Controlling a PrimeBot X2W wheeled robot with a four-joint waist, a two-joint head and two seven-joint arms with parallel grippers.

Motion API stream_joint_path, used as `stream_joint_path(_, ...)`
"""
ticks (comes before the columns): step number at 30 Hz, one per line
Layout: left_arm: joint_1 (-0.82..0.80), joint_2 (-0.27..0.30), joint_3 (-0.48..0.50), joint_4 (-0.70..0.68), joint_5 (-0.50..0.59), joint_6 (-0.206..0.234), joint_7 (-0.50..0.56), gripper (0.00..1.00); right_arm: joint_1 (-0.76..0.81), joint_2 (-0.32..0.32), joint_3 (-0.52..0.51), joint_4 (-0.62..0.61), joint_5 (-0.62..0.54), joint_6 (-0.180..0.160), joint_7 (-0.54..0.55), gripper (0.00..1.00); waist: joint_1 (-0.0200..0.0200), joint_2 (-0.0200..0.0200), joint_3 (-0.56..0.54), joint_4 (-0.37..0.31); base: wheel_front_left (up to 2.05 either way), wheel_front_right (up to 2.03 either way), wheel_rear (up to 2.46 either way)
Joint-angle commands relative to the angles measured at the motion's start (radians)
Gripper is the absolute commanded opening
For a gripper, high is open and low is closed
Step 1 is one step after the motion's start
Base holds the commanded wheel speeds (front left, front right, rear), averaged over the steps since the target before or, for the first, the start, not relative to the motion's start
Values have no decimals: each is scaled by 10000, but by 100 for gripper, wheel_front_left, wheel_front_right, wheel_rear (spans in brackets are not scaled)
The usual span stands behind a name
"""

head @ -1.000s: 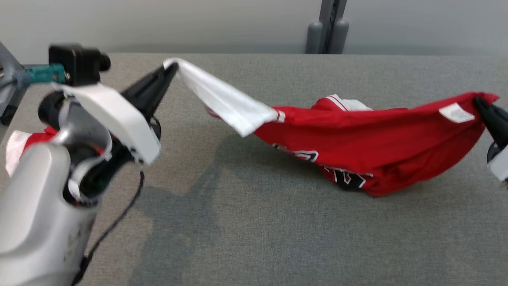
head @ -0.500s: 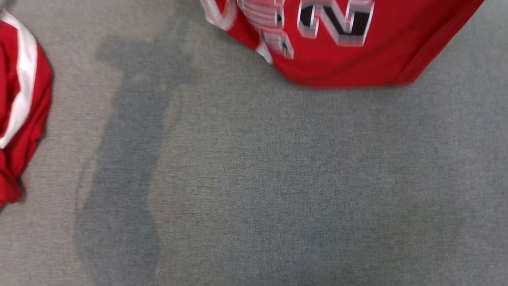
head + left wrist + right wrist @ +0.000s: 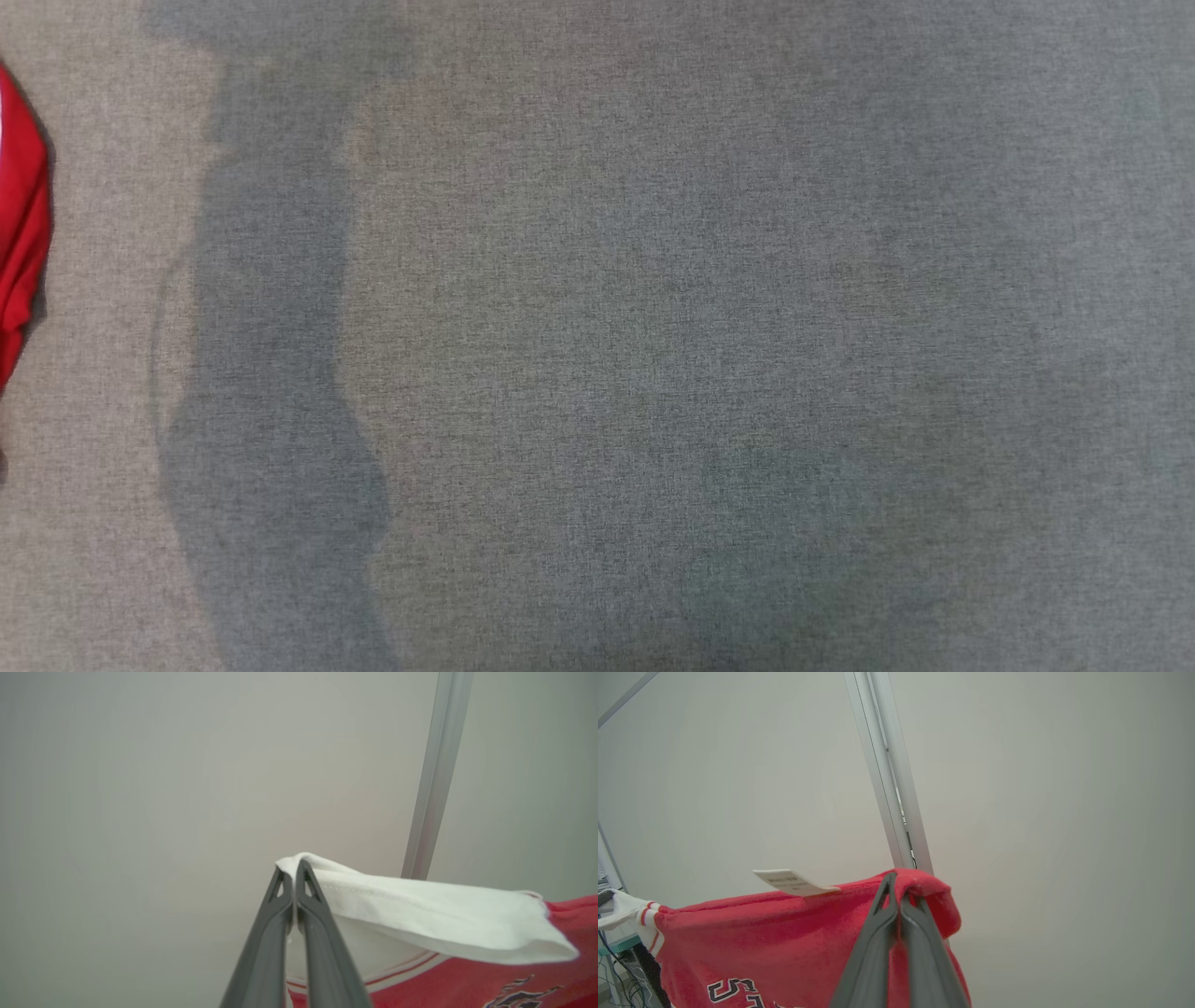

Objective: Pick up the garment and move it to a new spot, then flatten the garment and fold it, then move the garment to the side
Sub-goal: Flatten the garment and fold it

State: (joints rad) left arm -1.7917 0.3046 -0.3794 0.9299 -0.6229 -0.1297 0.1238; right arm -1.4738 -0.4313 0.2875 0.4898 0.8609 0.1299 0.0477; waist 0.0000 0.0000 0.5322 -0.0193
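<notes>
The garment is a red jersey (image 3: 784,933) with white sleeve trim and black-and-white lettering, hanging stretched between my two grippers in front of a pale wall. In the left wrist view my left gripper (image 3: 292,870) is shut on the tip of its white sleeve (image 3: 420,910), and the red body (image 3: 467,984) trails off to the right. My right gripper (image 3: 896,882) pinches the red hem, which bunches over its fingertips. A white label (image 3: 791,883) sticks up from that edge.
The head view looks straight down on the grey fabric table top (image 3: 653,327), with a dark shadow (image 3: 271,327) along its left part. A strip of red cloth (image 3: 21,233) lies at the left edge. A metal post (image 3: 887,765) stands against the wall.
The head camera has tilted down, so the held jersey and both arms have slid up out of its picture. Both grips look unchanged.
</notes>
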Motion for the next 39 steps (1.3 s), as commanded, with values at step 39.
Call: stream_joint_path(39,10906,6664,-6379,-11200,-7865,1788,9249,0,10974,-5284,4679,-3981,5709,19,5002,0,0,0,-4881,617,0,0,0)
